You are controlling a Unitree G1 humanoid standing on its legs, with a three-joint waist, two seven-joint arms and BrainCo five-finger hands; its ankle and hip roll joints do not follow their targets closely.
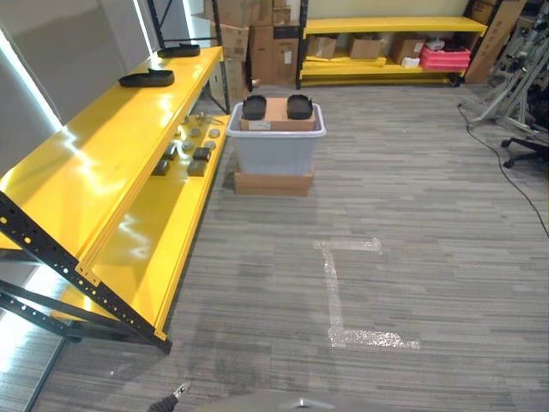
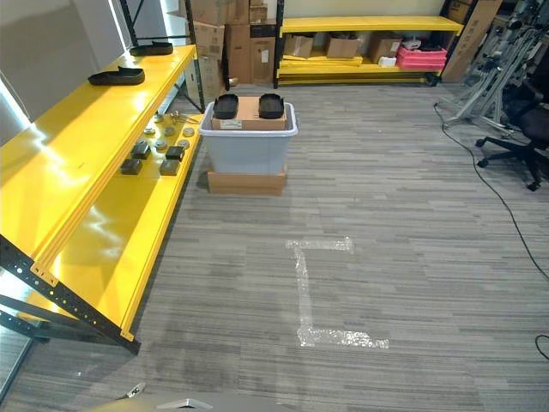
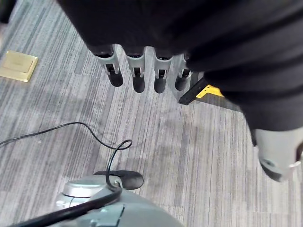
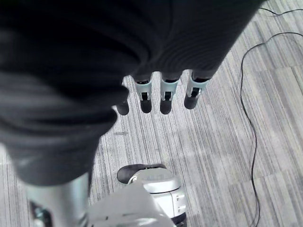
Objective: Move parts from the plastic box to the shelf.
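Both hands empty: left hand (image 3: 142, 71) and right hand (image 4: 163, 90) hang w/ fingers straight, relaxed over floor. Parts (image 1: 275, 107) sit atop the box (image 1: 276, 146), well ahead, just beside the shelf (image 1: 103, 163). Approach square, then reach w/ both hands.

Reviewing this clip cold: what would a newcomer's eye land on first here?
The long bright yellow shelf along the robot's left, with black parts on its top level and small parts on the lower one. Next, the grey plastic box at the shelf's far end, standing on a flat cardboard base and holding two black parts on a carton. Both hands, left hand and right hand, hang empty over the floor.
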